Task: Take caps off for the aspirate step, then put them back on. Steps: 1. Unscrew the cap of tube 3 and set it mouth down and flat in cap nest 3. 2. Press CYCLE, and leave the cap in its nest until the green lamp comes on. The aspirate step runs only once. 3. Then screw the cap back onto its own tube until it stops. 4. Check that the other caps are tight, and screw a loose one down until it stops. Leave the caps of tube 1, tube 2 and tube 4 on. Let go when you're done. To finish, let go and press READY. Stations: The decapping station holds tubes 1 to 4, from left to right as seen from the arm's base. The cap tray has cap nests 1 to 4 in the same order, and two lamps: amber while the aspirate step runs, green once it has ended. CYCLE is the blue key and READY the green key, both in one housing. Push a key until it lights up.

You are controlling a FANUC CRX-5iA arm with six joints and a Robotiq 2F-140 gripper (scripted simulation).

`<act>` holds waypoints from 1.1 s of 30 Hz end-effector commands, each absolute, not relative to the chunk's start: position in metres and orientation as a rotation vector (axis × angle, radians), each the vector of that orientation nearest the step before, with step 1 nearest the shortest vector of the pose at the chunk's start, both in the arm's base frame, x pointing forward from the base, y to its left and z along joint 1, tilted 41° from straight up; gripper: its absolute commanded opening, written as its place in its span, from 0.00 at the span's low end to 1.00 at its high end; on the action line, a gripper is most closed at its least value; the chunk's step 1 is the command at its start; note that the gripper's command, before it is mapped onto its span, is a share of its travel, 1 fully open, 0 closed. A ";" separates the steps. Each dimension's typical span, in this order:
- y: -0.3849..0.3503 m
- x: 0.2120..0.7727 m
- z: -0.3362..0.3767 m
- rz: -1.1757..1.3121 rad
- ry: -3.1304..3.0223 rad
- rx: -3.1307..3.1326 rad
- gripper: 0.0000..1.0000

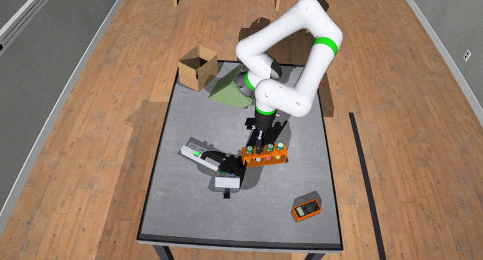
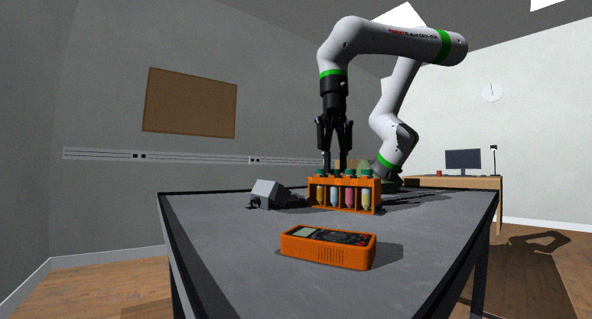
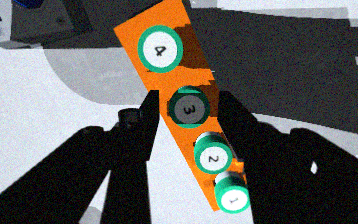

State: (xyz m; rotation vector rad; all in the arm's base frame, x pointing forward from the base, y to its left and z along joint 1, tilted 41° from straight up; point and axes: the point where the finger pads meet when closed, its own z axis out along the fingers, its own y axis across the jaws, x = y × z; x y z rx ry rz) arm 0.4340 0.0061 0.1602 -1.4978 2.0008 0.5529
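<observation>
The orange decapping station (image 1: 264, 154) holds four tubes with green caps. In the wrist view, cap 4 (image 3: 160, 48), cap 3 (image 3: 189, 107), cap 2 (image 3: 213, 157) and cap 1 (image 3: 231, 194) each sit on their tubes. My gripper (image 3: 188, 105) hangs straight down over tube 3. Its fingers stand on either side of cap 3 with a small gap on each side, so it is open. It also shows in the side view (image 2: 333, 161), fingertips at cap height. The white cap tray (image 1: 199, 156) has a green lamp (image 1: 196, 153) lit. The key housing (image 1: 227, 182) lies in front of the tray.
An orange multimeter (image 1: 306, 209) lies near the table's front right. A cardboard box (image 1: 197, 67) and a green wedge (image 1: 229, 87) stand at the back by the arm's base. The key housing is close to the station's tube 4 end.
</observation>
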 end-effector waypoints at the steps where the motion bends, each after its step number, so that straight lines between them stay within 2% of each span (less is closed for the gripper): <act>1: 0.006 0.434 0.160 0.551 2.002 -1.498 0.41; 28: -0.023 0.425 0.195 0.551 2.002 -1.498 0.41; 33: 0.004 0.416 0.216 0.410 1.698 -1.783 0.41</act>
